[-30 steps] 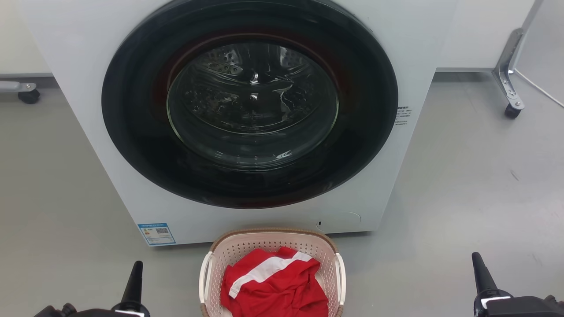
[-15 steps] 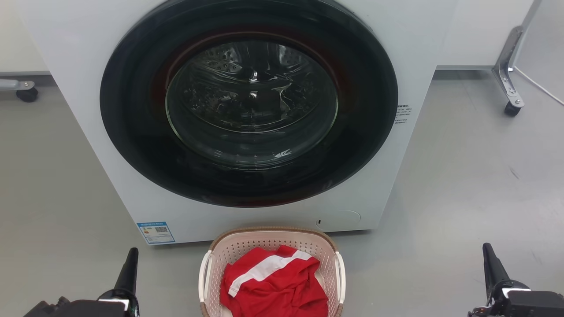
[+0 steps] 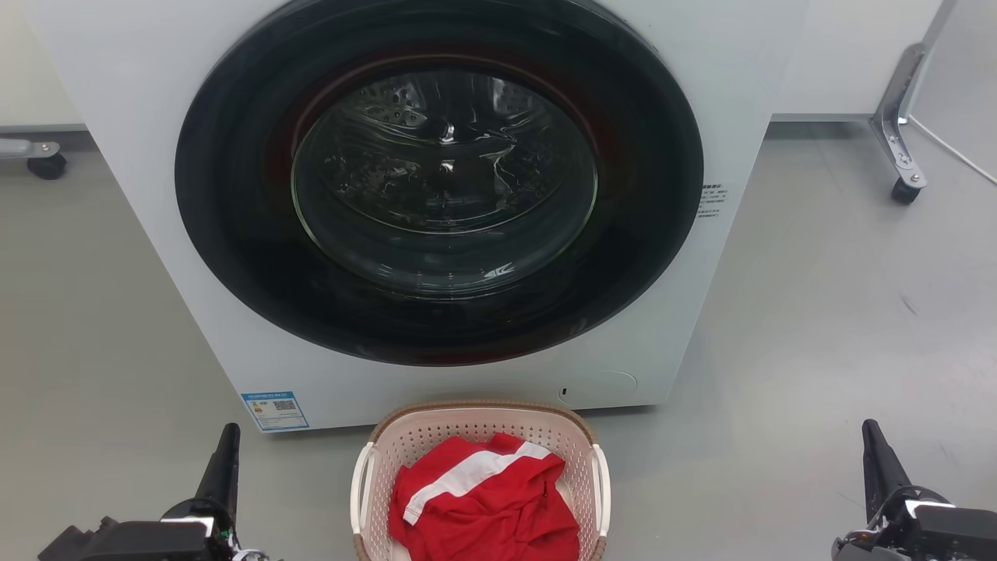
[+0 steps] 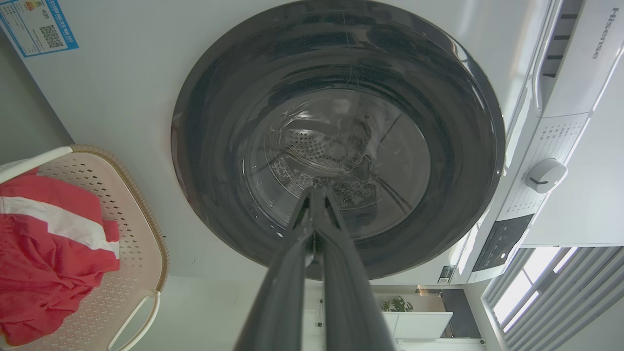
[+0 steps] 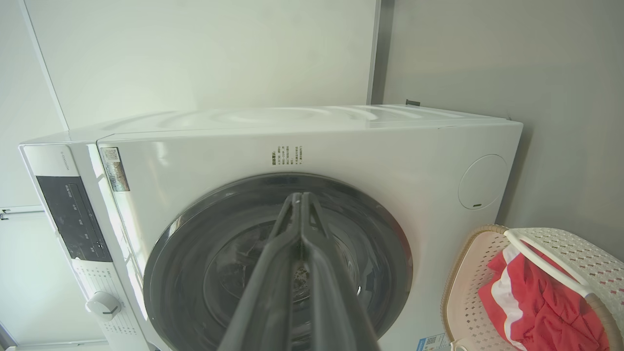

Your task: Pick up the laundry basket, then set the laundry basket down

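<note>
The laundry basket (image 3: 405, 444), pale pink with a brown woven rim and white side handles, stands on the floor just before the washer, bottom centre of the head view. A red garment with a white stripe (image 3: 483, 502) lies in it. The basket also shows at the left edge of the left wrist view (image 4: 131, 234) and at the lower right of the right wrist view (image 5: 468, 287). My left gripper (image 3: 226, 448) is well to the basket's left, shut and empty. Far off to the basket's right is my right gripper (image 3: 874, 448), likewise shut and empty.
A white front-loading washer (image 3: 140, 156) with a closed dark round door (image 3: 440, 183) stands right behind the basket. Caster feet of frames show at the far left (image 3: 47, 165) and far right (image 3: 905, 191). Grey floor (image 3: 818, 312) spreads on both sides.
Both grippers have moved outward, away from the basket: the left one leftward, the right one rightward. The basket has stayed where it was.
</note>
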